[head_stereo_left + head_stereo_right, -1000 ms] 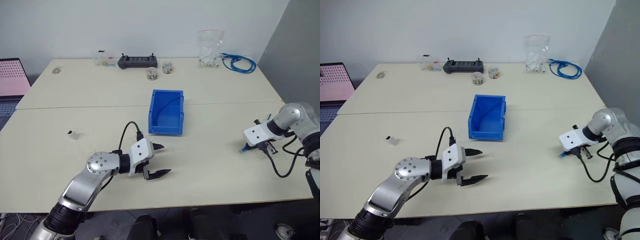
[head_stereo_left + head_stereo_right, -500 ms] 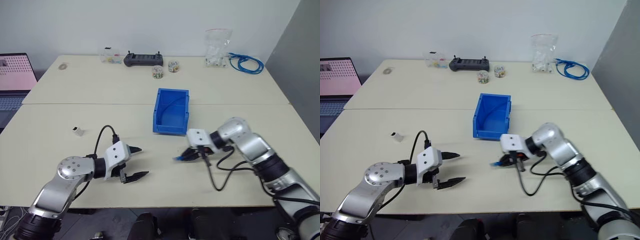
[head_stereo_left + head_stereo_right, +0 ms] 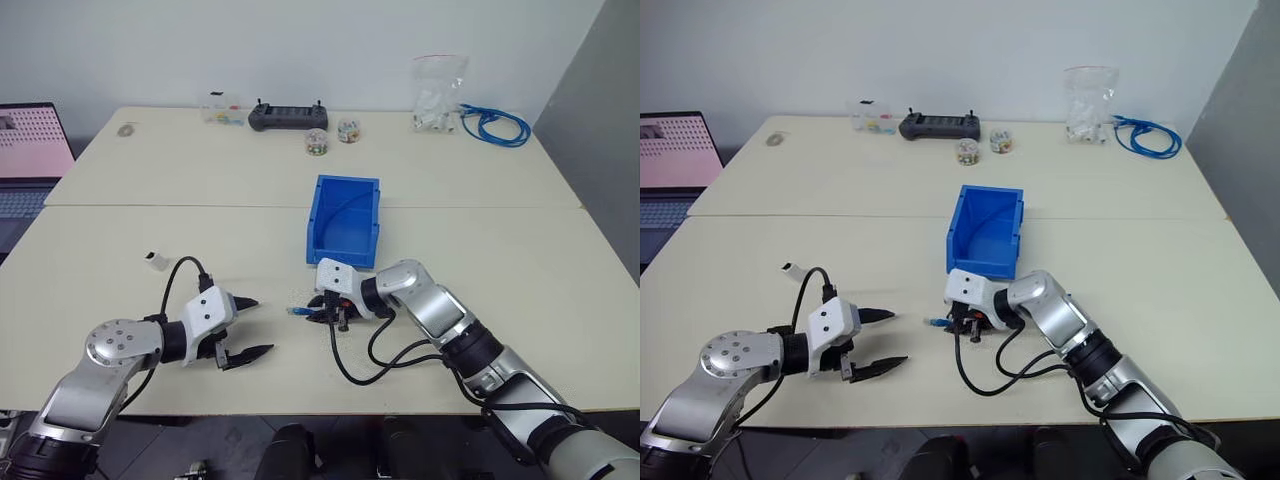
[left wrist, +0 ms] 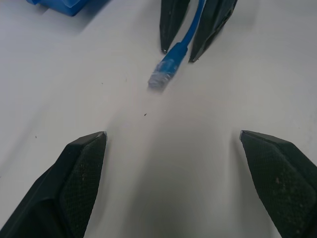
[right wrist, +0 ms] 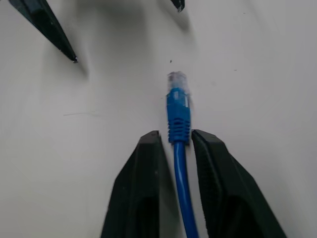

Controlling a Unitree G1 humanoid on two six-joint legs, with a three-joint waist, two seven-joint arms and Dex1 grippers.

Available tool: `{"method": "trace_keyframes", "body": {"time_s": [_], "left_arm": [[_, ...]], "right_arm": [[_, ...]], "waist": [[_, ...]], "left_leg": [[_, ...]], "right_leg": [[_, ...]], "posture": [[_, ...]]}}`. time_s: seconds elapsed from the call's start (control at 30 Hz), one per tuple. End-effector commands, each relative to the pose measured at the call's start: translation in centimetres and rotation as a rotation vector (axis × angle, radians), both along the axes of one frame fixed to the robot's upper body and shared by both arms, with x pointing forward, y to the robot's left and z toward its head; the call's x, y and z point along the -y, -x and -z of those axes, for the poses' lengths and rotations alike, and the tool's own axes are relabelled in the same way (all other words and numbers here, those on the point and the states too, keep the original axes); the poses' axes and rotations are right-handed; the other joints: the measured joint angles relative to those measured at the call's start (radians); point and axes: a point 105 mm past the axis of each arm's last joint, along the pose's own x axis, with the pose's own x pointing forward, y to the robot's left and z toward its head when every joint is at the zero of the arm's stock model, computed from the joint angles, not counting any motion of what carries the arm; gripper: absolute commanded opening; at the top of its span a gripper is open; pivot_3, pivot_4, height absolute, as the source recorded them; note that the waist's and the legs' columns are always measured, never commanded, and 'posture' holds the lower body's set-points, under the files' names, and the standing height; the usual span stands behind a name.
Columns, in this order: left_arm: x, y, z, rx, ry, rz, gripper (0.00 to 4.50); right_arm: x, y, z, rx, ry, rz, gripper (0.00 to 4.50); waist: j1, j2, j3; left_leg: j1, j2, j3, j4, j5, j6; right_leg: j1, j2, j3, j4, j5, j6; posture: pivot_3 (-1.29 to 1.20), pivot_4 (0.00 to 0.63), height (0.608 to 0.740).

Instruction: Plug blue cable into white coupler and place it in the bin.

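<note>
The right gripper point(image 5: 173, 144) sits low over the tabletop point(image 3: 520, 260) just in front of the bin point(image 3: 343, 221), at about 6 o'clock from it. Its two fingers point(image 5: 139, 188) stand a little apart with the blue cable point(image 5: 177, 114) running between them; the cable's blue boot lies at the fingertips and the clear plug pokes out past them (whether the fingers actually press the cable I cannot tell). From the head view the plug end point(image 3: 297, 312) lies by the tabletop, pointing toward the left gripper.

The left gripper point(image 3: 247, 328) is at about 9 o'clock from the right one, near it but apart, with its fingers point(image 4: 79, 173) spread wide and nothing between them. It faces the plug end.

The white coupler point(image 3: 154, 260) lies alone on the tabletop, at about 10 o'clock from the left gripper and well apart from the bin.

The bin stands upright near the middle of the tabletop, its lowered lip toward the robot.
</note>
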Motion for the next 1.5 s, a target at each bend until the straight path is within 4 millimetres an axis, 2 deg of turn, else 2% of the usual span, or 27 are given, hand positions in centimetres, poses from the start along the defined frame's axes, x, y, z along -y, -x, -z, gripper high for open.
{"method": "trace_keyframes", "body": {"time_s": [0.03, 0.07, 0.17, 0.3, 0.57, 0.67, 0.8, 1.0, 1.3, 1.5], "left_arm": [[-0.3, -0.3, -0.6, 0.029, -0.002, -0.005, 4.50], [-0.5, -0.5, -0.6, 0.033, -0.004, -0.009, 4.50], [-0.6, -0.9, -0.6, 0.050, -0.009, -0.012, 4.50], [0.6, -1.9, -1.1, 0.099, 0.059, 0.000, 4.50], [2.4, -3.1, -0.4, 0.100, 0.098, 0.041, 4.50], [2.7, -3.1, 0.6, 0.036, 0.113, 0.055, 4.50], [2.7, -3.5, 1.7, 0.002, 0.092, 0.065, 4.50], [2.3, -3.6, 3.5, -0.049, 0.005, 0.083, 3.49], [3.2, -3.1, 4.5, -0.093, -0.032, 0.156, 1.85], [4.2, -2.2, 4.4, -0.115, -0.033, 0.215, 0.75]], "right_arm": [[-0.1, -0.2, -1.1, -0.015, -0.061, 0.033, 2.44], [0.0, -0.1, -1.6, -0.018, -0.077, 0.027, 2.57], [0.6, 0.7, -3.4, -0.024, -0.126, -0.002, 3.35], [2.7, 2.5, -5.2, -0.040, -0.155, -0.049, 4.29], [6.4, 4.0, -5.8, -0.082, -0.181, 0.036, 4.29], [8.0, 4.5, -5.7, -0.097, -0.188, 0.101, 4.29], [9.0, 4.9, -5.6, -0.110, -0.194, 0.162, 4.29], [9.9, 5.4, -5.4, -0.122, -0.193, 0.214, 4.32], [10.2, 5.8, -5.4, -0.121, -0.198, 0.230, 4.32], [10.2, 7.8, -5.7, -0.111, -0.221, 0.127, 4.32]], "waist": [[-0.001, 0.000, 0.000], [-0.001, 0.000, 0.000], [0.000, 0.000, 0.000], [0.006, 0.000, 0.000], [-0.002, -0.001, -0.001], [-0.002, -0.001, -0.001], [-0.001, -0.001, -0.001], [0.001, -0.001, -0.001], [0.003, 0.001, -0.003], [0.009, 0.001, -0.004]], "left_leg": [[0.000, 0.000, 0.000, 0.000, 0.000, 0.000], [0.000, 0.000, 0.000, 0.000, 0.000, 0.000], [0.000, 0.000, 0.000, 0.000, 0.000, 0.000], [-0.002, -0.001, 0.000, 0.000, 0.000, 0.000], [-0.002, 0.000, 0.000, 0.000, 0.000, 0.000], [-0.003, 0.000, 0.000, 0.001, 0.000, 0.000], [-0.003, 0.000, 0.000, 0.001, 0.000, 0.000], [0.000, -0.001, 0.000, 0.001, 0.000, 0.000], [0.006, -0.001, -0.001, 0.001, 0.000, 0.001], [0.007, -0.001, -0.001, 0.001, 0.000, 0.001]], "right_leg": [[0.000, 0.000, 0.000, 0.000, 0.000, 0.000], [0.000, 0.000, 0.000, 0.000, 0.000, 0.000], [0.000, 0.000, 0.000, 0.000, 0.000, 0.000], [-0.001, -0.001, 0.000, 0.000, 0.000, 0.000], [-0.002, 0.000, 0.000, 0.000, 0.000, 0.001], [-0.002, 0.000, 0.000, 0.000, 0.000, 0.001], [-0.002, 0.000, 0.000, 0.000, 0.000, 0.001], [0.001, 0.000, 0.000, 0.000, 0.000, 0.001], [0.010, 0.000, -0.001, -0.003, -0.002, 0.006], [0.011, 0.000, -0.001, -0.003, -0.003, 0.007]], "posture": [[0.00, 0.150, 0.740], [0.00, 0.150, 0.740], [0.00, 0.150, 0.740], [0.00, 0.150, 0.740], [0.00, 0.150, 0.740], [0.00, 0.150, 0.740], [0.00, 0.150, 0.740], [0.00, 0.150, 0.740], [0.00, 0.150, 0.740], [0.00, 0.150, 0.740]]}}
